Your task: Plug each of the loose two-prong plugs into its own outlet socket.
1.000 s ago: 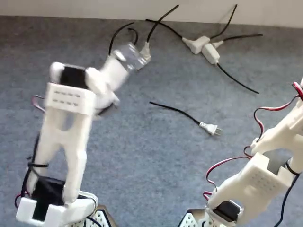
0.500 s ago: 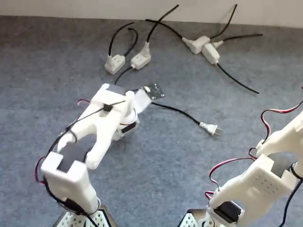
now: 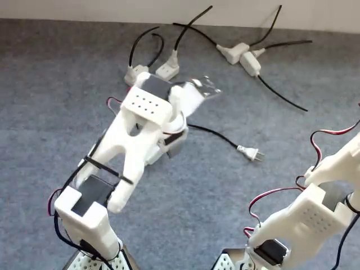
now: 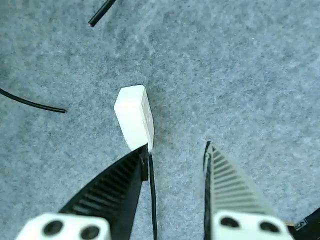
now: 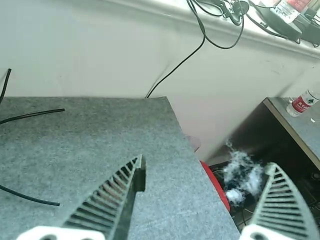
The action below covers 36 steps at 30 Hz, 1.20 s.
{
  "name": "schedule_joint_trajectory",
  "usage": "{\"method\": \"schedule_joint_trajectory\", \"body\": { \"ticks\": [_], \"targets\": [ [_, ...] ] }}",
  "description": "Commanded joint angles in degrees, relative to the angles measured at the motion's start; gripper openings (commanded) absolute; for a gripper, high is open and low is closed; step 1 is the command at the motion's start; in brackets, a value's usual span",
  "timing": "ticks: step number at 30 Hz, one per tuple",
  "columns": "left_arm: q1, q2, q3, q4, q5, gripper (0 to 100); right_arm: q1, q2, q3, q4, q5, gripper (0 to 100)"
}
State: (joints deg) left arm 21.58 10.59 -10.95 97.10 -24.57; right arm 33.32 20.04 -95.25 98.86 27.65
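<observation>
L arm point(image 3: 140, 132) is reaching from lower left of the high view up to top centre. It is ending over the grey worktop point(image 3: 62, 124), just right of two white sockets. Socket A point(image 3: 135, 75) & socket B point(image 3: 167, 71) are lying side by side near top centre, each w/ a black lead curling toward the back edge.

In the L wrist view the left hand point(image 4: 175, 154) is standing partly spread & gripping nothing. One of its fingertips point(image 4: 141, 159) is well above the cable end of a white socket block point(image 4: 134, 116), whose black lead point(image 4: 151, 200) is running back beside that finger. Can't tell which of the two sockets this block is.

The loose plug point(image 3: 250, 152) is lying right of centre in the high view. Its prongs are pointing right & its black lead is trailing up-left toward the L arm. It is lying well apart from sockets A & B.

At upper right, two more white connector bodies point(image 3: 242, 57) are lying touching each other, w/ leads fanning out.

R arm point(image 3: 309, 216) is sitting at lower right. The right hand point(image 5: 205, 172) is gaping wide w/ nothing in it, by the worktop's edge w/ a pale wall point(image 5: 75, 55) behind.
</observation>
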Motion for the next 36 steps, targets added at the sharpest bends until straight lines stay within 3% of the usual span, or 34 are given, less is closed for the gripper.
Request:
{"method": "schedule_joint_trajectory", "body": {
  "ticks": [1,7,11,18,26,31,36],
  "targets": [
    [-2.0,-2.6,-1.9,-0.6,0.4,19,0.5,-2.2,-5.8,2.3,-0.6,34.6],
    [-13.1,-2.6,9.5,-13.2,-7.9,19,1.7,-2.2,-5.8,2.3,-0.6,34.6],
    [-14.3,-2.7,16.1,-17.1,-8.3,19,1.7,-2.2,-5.8,2.3,-0.6,34.6],
    [-6.6,-2.7,21.2,-19.2,-7.0,19,1.6,-2.2,-5.8,2.3,-0.6,34.6],
    [0.4,-2.6,30.4,-30.8,-2.7,19,2.9,-2.2,-5.8,2.3,-0.6,34.6],
    [6.1,-3.4,30.8,-30.5,2.8,19,3.0,-2.2,-5.8,2.3,-0.6,34.6],
    [12.6,-3.4,26.4,-24.3,7.3,19,2.9,-2.2,-5.8,2.3,-0.6,34.6]
  ]
}}
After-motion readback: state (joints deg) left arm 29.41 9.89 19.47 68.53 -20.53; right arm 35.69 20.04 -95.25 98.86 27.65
